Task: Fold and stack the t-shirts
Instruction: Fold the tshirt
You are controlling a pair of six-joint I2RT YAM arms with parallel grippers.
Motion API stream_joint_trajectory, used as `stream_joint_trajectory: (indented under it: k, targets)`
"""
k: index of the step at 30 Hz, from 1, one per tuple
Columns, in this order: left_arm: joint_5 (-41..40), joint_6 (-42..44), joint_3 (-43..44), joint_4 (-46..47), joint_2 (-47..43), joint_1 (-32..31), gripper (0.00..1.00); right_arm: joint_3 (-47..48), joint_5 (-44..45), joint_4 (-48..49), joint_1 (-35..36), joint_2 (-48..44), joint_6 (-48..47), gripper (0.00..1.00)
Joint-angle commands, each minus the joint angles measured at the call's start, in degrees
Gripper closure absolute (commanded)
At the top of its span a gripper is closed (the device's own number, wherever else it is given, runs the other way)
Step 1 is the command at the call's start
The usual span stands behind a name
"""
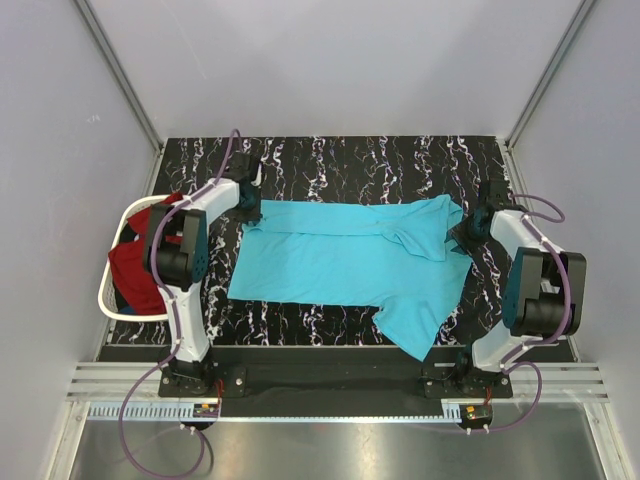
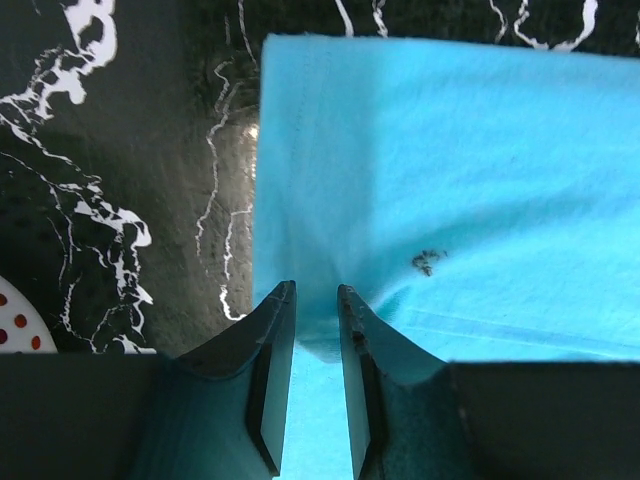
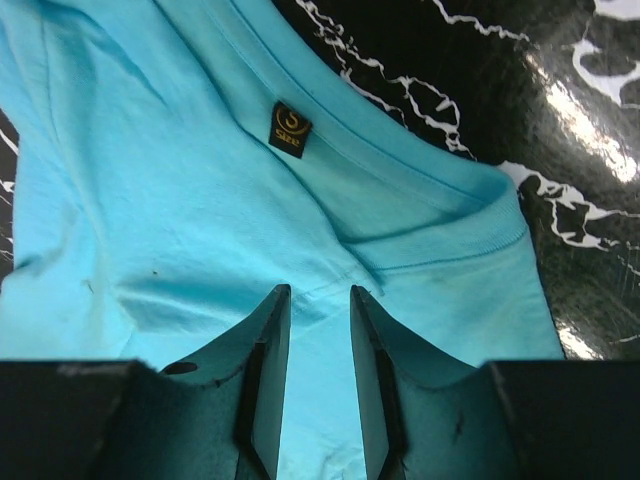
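Note:
The turquoise t-shirt lies spread across the black marbled table, its collar end at the right and one sleeve reaching the near edge. My left gripper is at its far left corner; in the left wrist view the jaws stand narrow, with the shirt's edge bunched between them. My right gripper is at the collar end; in the right wrist view the jaws stand part open over the cloth just below the collar. The dark red t-shirt lies crumpled in the basket.
The white laundry basket stands at the table's left edge beside the left arm; a bit of it shows in the left wrist view. Grey walls enclose the table on three sides. A black size label sits inside the collar.

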Motion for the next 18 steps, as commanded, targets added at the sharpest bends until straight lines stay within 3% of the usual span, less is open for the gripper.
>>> stream_joint_trajectory:
  k: [1,11,13,18]
  targets:
    - [-3.08,0.92,0.00,1.07,-0.01,-1.50,0.71,-0.77,1.58,-0.07,0.45,-3.73,2.26,0.63]
    - [-8.53,2.42,2.28,0.19,-3.51,-3.34,0.69,-2.35,2.19,-0.07,0.45,-2.86,1.30,0.63]
    - [-6.25,1.98,2.20,0.10,-5.97,-4.05,0.69,-2.53,2.11,-0.16,0.45,-3.03,1.47,0.63]
    - [14.61,-3.19,1.15,5.53,-12.75,-10.10,0.67,-3.14,4.04,0.28,0.54,-4.18,2.26,0.63]
